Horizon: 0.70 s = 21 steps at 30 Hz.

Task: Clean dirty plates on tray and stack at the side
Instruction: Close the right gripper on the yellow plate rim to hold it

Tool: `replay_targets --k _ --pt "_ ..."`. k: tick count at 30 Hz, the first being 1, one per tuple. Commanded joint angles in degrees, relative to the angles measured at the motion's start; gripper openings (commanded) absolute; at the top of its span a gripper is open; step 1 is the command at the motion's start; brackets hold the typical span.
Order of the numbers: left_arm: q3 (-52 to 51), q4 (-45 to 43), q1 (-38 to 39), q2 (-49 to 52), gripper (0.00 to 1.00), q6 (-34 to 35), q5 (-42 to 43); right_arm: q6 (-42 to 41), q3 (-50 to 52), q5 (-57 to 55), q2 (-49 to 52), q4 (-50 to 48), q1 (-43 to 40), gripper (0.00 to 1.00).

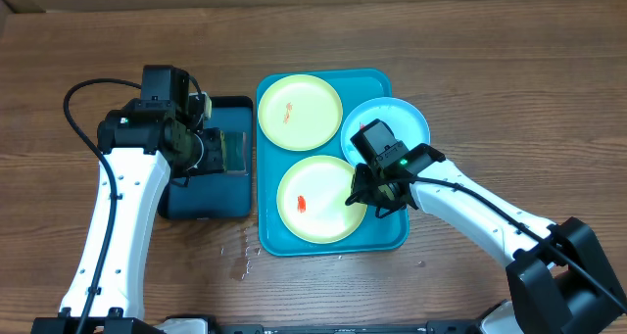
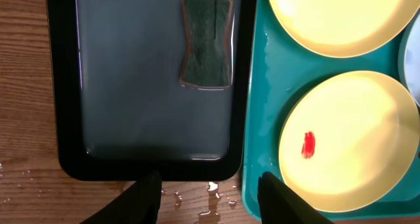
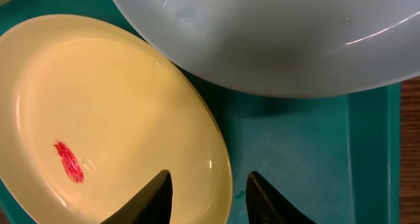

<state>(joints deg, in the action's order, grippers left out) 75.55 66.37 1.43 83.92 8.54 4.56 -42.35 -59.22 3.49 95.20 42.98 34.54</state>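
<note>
Sponge (image 2: 207, 41) plain only from the left wrist — jaws of left gripper (image 2: 210, 179) and right gripper (image 3: 210, 178) open

Soft, even light is shining from above. Small white glints are showing on the blue plate (image 3: 275, 40).

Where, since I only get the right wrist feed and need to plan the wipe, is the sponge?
Observer: The sponge lies in the dark tray, left of the teal tray.
Operator: Is the left gripper holding it?
Observer: No, the left gripper is open and empty, clear of it.
Operator: Any other dirty plate?
Observer: The far yellow plate has an orange smear.
</note>
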Motion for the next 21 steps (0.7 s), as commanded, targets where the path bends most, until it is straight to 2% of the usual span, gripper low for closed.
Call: replay_targets --k 1,4,12,16,18,21 --pt "-0.46 -0.02 0.11 0.42 0.49 -1.05 0.85 -1.16 1.11 0.07 0.55 -1.51 -0.09 0.38" --pt "-0.46 -0.02 0.11 0.42 0.5 -1.05 0.85 -1.16 1.16 1.77 1.99 -3.58 -0.11 0.32" --pt "-0.46 0.44 0.11 0.42 0.5 -1.05 0.85 -4.15 1.25 4.0 5.97 -4.0 -0.11 0.3" --pt "-0.46 0.46 0.11 0.42 0.5 -1.05 0.87 -2.73 -1.14 4.11 4.68 -3.65 -0.15 0.24" --pt "-0.46 0.44 0.11 0.42 0.5 -1.05 0.87 -2.14 -2.89 4.11 3.54 -3.06 -0.15 0.24" --pt "-0.46 0.52 0.11 0.42 0.5 -1.05 0.87 0.55 -5.75 4.07 2.32 -0.26 -0.17 0.32"
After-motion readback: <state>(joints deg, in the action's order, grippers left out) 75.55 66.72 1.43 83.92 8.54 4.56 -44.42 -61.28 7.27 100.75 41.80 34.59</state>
